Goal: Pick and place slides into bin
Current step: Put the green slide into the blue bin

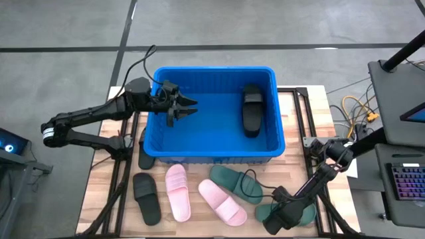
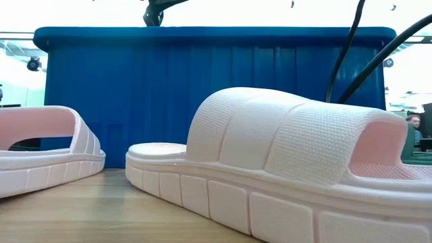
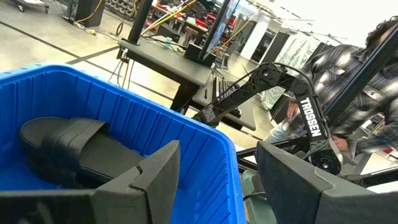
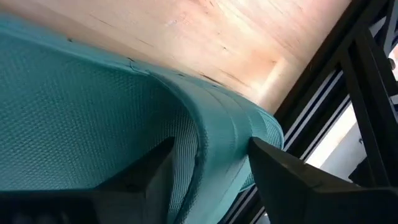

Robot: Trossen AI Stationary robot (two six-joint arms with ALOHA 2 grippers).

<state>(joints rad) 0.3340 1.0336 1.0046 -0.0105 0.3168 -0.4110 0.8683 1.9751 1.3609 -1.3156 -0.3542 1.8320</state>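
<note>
1. Right gripper, lower right of the high view: the fingers are spread, one on each side of the edge of a dark green slide that lies flat on the tabletop. Looks like a grab in progress, but I can't tell if they're actually pinching it.
2. Left gripper, upper left of the high view, hangs over the bin interior, fingers spread and holding nothing.
3. Progress: one black slide is in the bin at its right end. So one done, I'd say.
4. Left to go, all below the bin in the high view: two light pink slides, a second green one, a black one, plus another dark one peeking out at the bin's lower left corner. Early days.
</note>
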